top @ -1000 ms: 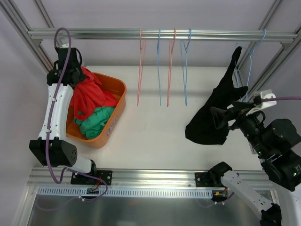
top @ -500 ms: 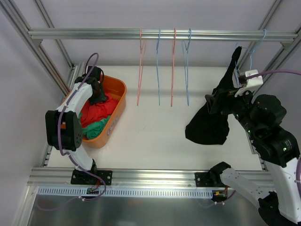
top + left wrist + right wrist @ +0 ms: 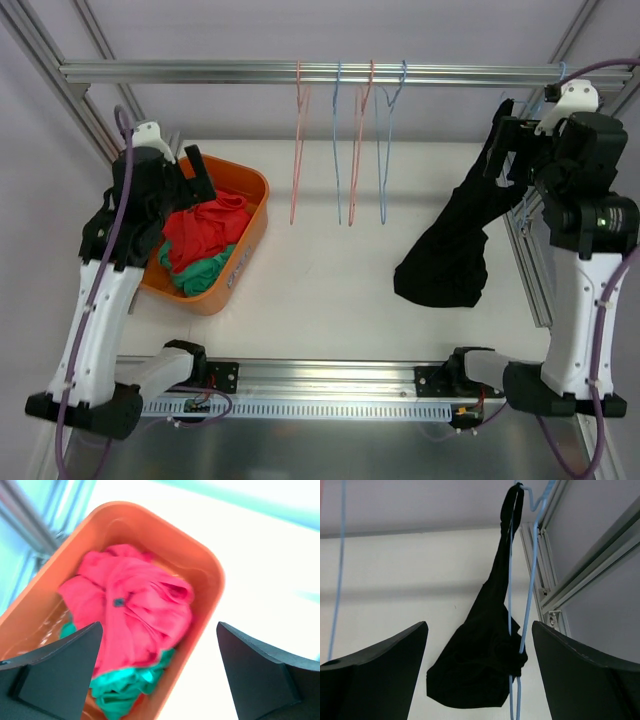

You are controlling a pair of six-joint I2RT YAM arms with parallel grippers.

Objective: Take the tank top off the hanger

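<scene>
Presently, the tank top (image 3: 485,655) is hung by one strap (image 3: 512,500) at the top of the blue hanger (image 3: 532,567), close under its hook, at the right end of the rail (image 3: 200,72). Its lower part is bunched and appears to rest on the table (image 3: 330,270). The right gripper (image 3: 479,625) is raised near the strap and faces it, with its fingers spread apart and nothing between them. The left gripper (image 3: 159,627) is held over the orange bin (image 3: 250,195), which contains red and green clothes. Its fingers are likewise spread and empty.

The step in hand is judged to be the approach to the strap.

1. The strap should be taken a little below the hook, where the cloth hangs clear.
2. Only cloth should be enclosed. The hanger wires run just beside the strap, so the fingers should be brought in from the side away from them.
3. Once the strap is clamped, it should be lifted up and over the end of the hanger. A downward pull is likely to drag the hanger along the rail or off it.
4. Slow motion is advised, since the hanger is free to swing.

No steadying should be expected from the left gripper, which is well apart from the hanger.
</scene>
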